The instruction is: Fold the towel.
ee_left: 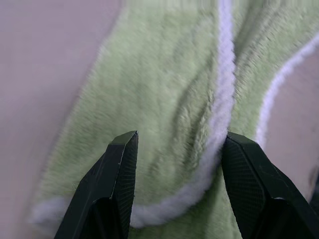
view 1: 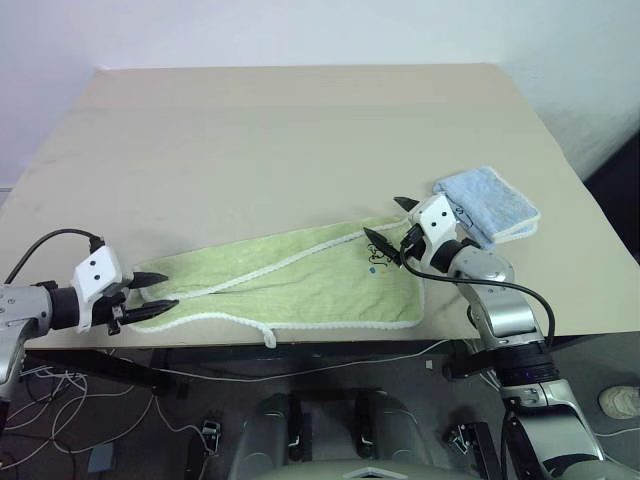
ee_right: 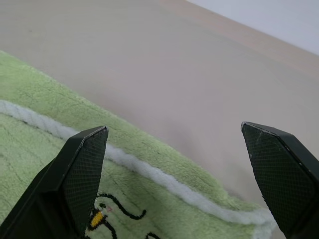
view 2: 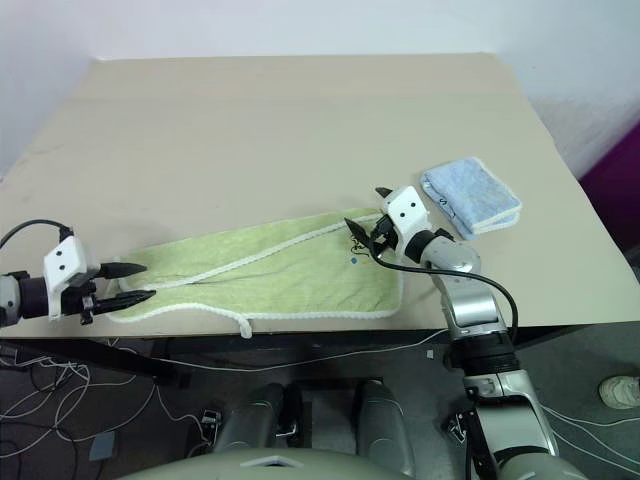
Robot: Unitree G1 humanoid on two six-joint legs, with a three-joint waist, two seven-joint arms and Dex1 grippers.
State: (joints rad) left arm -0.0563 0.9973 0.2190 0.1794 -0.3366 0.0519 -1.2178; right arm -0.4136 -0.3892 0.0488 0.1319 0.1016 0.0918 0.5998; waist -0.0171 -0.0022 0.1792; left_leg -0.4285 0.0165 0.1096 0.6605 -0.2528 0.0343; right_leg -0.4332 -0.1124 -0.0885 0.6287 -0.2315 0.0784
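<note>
Two layers of soft, limp towel (view 1: 300, 275) are spread along the table's (view 1: 300, 130) near edge; a corded corner is best pinched. Left fingers (view 1: 152, 295) and right fingers (view 1: 392, 225) are spread, nothing held

Both head cameras look forward and down from above the near edge of the broad beige wooden table (view 1: 300, 130), sharing nearly the same wide scene of the long light-green terry towel (view 1: 300, 285) along that near edge, both arms and the pale wall beyond the far edge. The left wrist camera sits very close over the towel's narrow end. The right wrist camera looks low across the towel's other end toward the table's far edge.
</note>
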